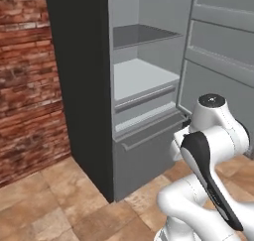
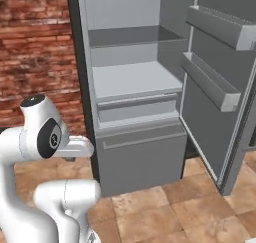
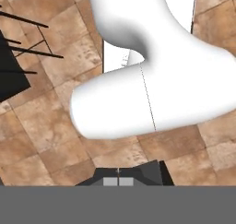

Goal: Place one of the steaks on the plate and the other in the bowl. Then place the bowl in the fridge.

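The fridge (image 1: pixel 124 96) stands open against the brick wall (image 1: pixel 25 81), its door (image 2: pixel 215 82) swung out to the right (pale shelves and door bins bare). The arm (image 1: pixel 208 150) is folded low in front of it. The gripper (image 3: pixel 118 180) points down at the tile floor (image 3: pixel 41 140), fingers pressed together, holding nothing.

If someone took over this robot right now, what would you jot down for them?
Gripper: fingers shut, holding nothing, pointing down at the tiled floor.
Fridge: door swung open, robot parked in front. The shelves in sight are bare.
Steaks, plate, bowl: none in sight from here.
Done: fridge opened.
Left: no sign the bowl has gone in; whether the steaks are sorted cannot be told.
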